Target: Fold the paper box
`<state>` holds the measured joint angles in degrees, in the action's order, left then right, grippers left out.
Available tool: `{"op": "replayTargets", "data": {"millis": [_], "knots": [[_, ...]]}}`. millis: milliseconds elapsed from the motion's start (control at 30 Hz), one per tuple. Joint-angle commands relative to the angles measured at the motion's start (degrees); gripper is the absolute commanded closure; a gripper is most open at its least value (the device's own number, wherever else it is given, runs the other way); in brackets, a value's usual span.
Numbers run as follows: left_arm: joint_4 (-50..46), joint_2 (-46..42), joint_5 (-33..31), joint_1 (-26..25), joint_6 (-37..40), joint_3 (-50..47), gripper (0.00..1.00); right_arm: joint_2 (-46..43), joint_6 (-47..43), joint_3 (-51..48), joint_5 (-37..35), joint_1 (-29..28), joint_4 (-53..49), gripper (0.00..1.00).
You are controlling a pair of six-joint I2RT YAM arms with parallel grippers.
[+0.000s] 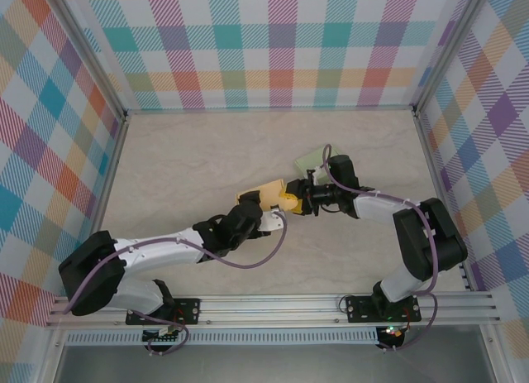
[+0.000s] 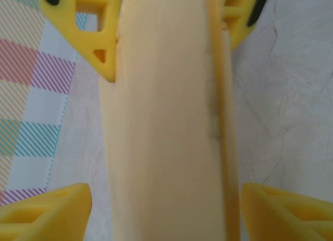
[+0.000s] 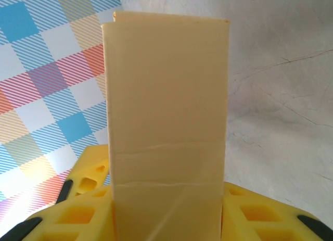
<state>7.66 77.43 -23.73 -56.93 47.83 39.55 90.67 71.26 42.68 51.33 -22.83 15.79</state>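
The cream paper box (image 1: 259, 192) sits at mid-table between both arms, partly folded. My right gripper (image 1: 291, 203) comes in from the right and is shut on one end of it. In the right wrist view the box (image 3: 166, 105) stands up between the yellow fingers (image 3: 83, 215), which press on both its sides around the right gripper (image 3: 166, 199). My left gripper (image 1: 271, 218) reaches in from the lower left. In its wrist view the box (image 2: 166, 126) runs lengthwise through the left gripper (image 2: 166, 212). The fingers (image 2: 47, 215) stand open, with a gap on each side.
A pale green paper piece (image 1: 311, 160) lies just behind the right gripper. Checked walls (image 1: 273, 44) close in the table on three sides. Bare tabletop (image 1: 190, 151) stretches to the far left and along the near edge.
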Motion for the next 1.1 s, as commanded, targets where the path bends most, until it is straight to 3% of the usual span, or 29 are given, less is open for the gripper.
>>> {"op": "replayTargets", "data": {"millis": [0,200,333,533,600,700,800,1067], "knots": [[0.51,1.2,-2.07,-0.55,-0.01,3.26,0.31,-1.57,0.47,-1.27,1.65,0.27,1.03,0.57],[-1.52,2.55,-2.24,-0.55,-0.81,4.9,0.38,-1.79,-0.16,-1.87,1.74,0.24,0.68,0.57],[-2.64,2.54,-2.27,-0.55,-0.97,5.79,0.57,-2.07,-0.18,-2.4,1.8,0.24,0.82,0.57],[-5.79,2.47,-1.86,-0.38,-0.81,7.32,0.57,-2.65,-1.93,-2.42,1.52,0.26,-0.97,0.53],[-7.66,2.06,-0.77,-0.29,-0.81,7.77,0.57,-2.91,-3.11,-2.2,1.18,0.24,-2.3,0.47],[-13.18,1.47,2.8,0.32,-1.1,9.15,0.59,-3.54,-5.18,-1.86,0.29,0.51,-4.8,0.42],[-19.27,1.17,6.47,1.41,-2.32,11.03,0.77,-4.18,-6.58,-1.93,-0.68,1.17,-6.52,0.37],[-34.74,3.33,18.25,5.32,-3.98,17.19,0.76,-6.01,-9.5,-2.2,-3.2,3.35,-10.34,0.32]]}}
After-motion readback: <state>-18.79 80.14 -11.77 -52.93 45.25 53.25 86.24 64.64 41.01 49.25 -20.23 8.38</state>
